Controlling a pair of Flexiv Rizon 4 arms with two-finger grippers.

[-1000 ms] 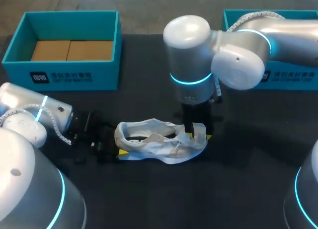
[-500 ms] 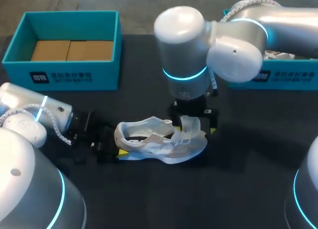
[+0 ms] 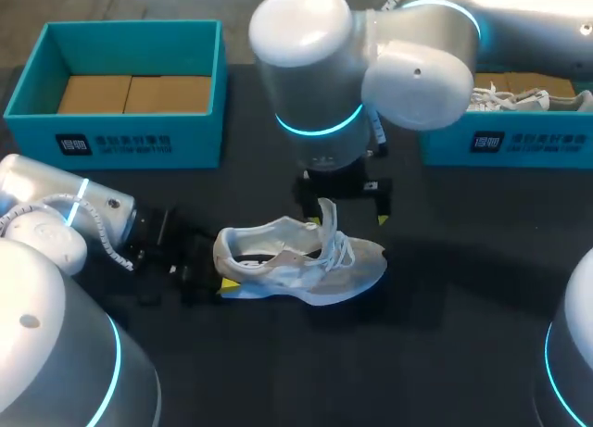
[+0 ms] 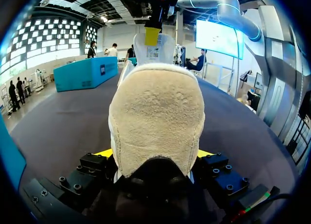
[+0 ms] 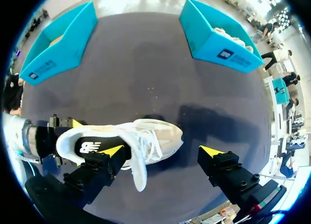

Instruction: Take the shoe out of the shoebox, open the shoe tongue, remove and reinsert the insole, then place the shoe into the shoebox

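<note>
The white shoe point(image 3: 296, 260), soft mesh with a rough, suede-like rounded heel, stands on its sole on the dark matte table point(image 3: 445, 344). The left gripper point(image 4: 155, 155) is clamped on the heel from both sides. The right gripper point(image 5: 163, 153) hangs over the laces with its fingers wide apart, holding nothing. The limp tongue point(image 5: 138, 173) stands up just beside one finger. Both teal cardboard boxes, the left shoebox point(image 3: 120, 140) and the right shoebox point(image 3: 519, 147), are well apart from the grippers, at the table's far edge.

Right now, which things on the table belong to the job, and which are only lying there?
Job: white shoe, its raised tongue, its insole, empty shoebox, left fingers holding the heel.
Lying about: second shoebox, another shoe inside it.
</note>
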